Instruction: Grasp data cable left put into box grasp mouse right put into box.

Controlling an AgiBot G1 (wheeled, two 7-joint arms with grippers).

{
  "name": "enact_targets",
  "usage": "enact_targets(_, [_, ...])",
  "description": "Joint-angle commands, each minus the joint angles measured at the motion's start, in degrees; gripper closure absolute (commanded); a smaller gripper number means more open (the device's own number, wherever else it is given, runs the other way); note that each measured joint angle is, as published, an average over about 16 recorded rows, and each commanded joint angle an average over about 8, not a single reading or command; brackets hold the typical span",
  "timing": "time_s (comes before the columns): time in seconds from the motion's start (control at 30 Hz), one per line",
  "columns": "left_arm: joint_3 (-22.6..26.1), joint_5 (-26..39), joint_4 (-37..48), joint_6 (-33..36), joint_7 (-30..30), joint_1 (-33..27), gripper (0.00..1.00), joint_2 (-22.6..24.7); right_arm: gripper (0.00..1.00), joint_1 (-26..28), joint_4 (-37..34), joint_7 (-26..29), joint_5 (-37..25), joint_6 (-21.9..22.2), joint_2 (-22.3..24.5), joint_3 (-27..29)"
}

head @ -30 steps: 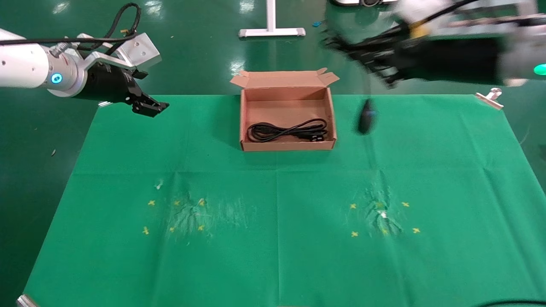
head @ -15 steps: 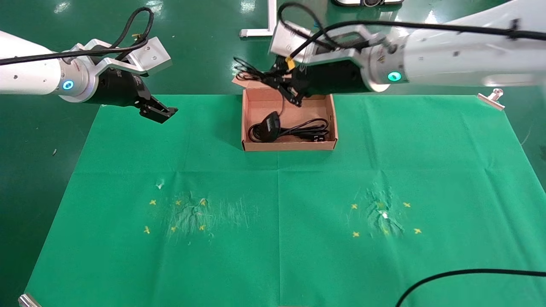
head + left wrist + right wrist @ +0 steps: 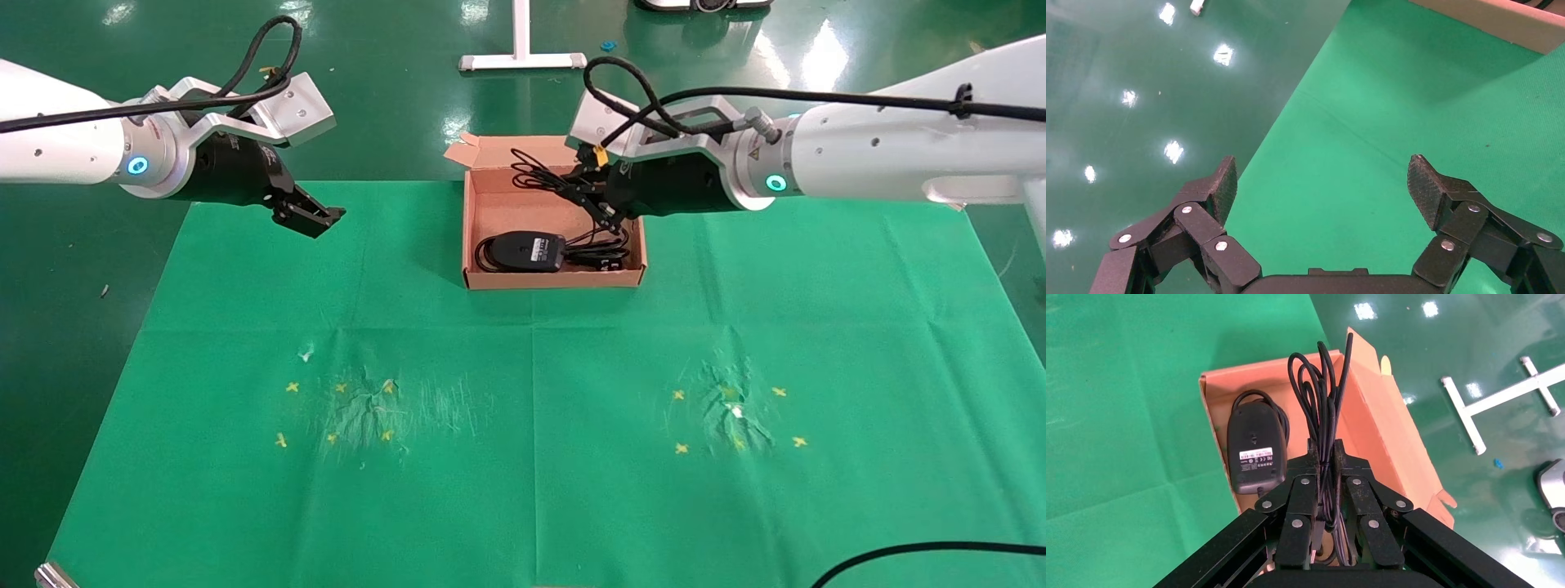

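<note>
Both the data cable (image 3: 601, 251) and the mouse (image 3: 523, 250), label up, lie inside the box (image 3: 549, 278), so what remains is for the right gripper (image 3: 603, 209), above the box and clenched on the mouse's wire (image 3: 1322, 380), to let go, while the left gripper (image 3: 312, 218) hangs spread and empty well left of the box.

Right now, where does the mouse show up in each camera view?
Head view: the mouse lies label-up in the box, left part, on the data cable.
Left wrist view: not in it.
Right wrist view: the mouse lies in the box beyond the right end effector.
Shared landmark: the box.
</note>
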Motion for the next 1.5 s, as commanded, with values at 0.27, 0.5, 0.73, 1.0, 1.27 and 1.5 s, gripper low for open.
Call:
enact_targets(0.27, [0.0, -0.1, 0.2, 0.0, 0.1, 0.0, 0.00, 0.1, 0.00, 0.0, 0.8, 0.1, 0.1, -0.1, 0.2, 0.1])
enact_targets(0.5, [0.0, -0.1, 0.3, 0.0, 0.1, 0.0, 0.00, 0.2, 0.00, 0.1, 1.2, 0.2, 0.2, -0.3, 0.3, 0.1])
enact_targets(0.73, [0.0, -0.1, 0.3, -0.1, 0.1, 0.0, 0.00, 0.2, 0.00, -1.7, 2.8, 0.0, 3.3, -1.6, 2.0, 1.1])
enact_targets(1.0, [0.0, -0.1, 0.3, -0.1, 0.1, 0.0, 0.00, 0.2, 0.00, -6.3, 6.5, -0.4, 11.5, -4.8, 6.4, 3.7])
enact_targets(1.27, [0.0, -0.1, 0.3, -0.1, 0.1, 0.0, 0.00, 0.2, 0.00, -11.0, 10.4, -0.8, 19.9, -8.2, 10.9, 6.4])
enact_targets(1.5, [0.0, -0.1, 0.3, -0.1, 0.1, 0.0, 0.00, 0.2, 0.00, -15.1, 13.7, -1.1, 27.1, -11.1, 14.8, 8.7])
